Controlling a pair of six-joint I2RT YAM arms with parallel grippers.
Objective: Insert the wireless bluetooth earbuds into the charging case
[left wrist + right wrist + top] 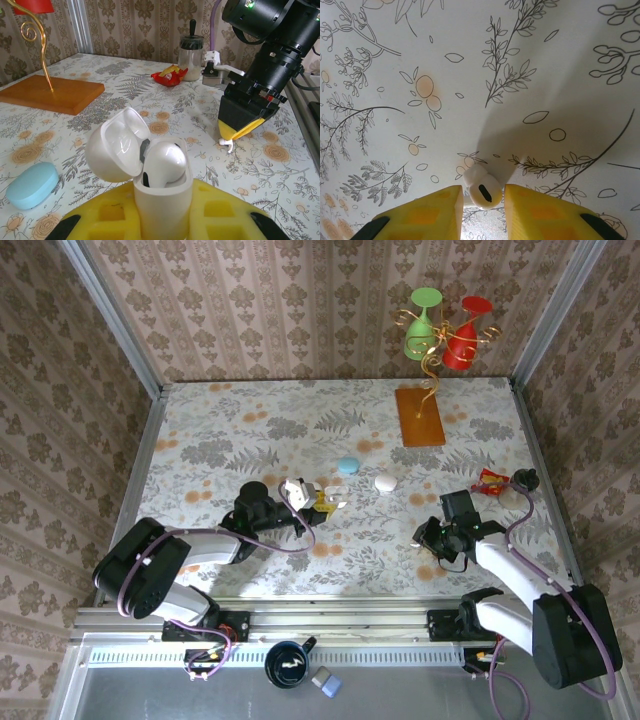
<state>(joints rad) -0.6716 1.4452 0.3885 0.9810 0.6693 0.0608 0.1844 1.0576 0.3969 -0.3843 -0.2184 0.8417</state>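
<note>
Left gripper (162, 205) is clamped on the open case (160, 222), which is held upright in its jaws with the lid (117, 145) flipped back, and one white earbud (162, 162) is already seated inside. Right gripper (482, 200) is down at the table (545, 60) with a second earbud (482, 191) straddled by its fingers (420, 215), lying right between them; whether it's pinched can't be told, they look just about touching it. From the left wrist that bud is seen under the right gripper, well apart from the case. A blue oval thing is lying near the held case
</note>
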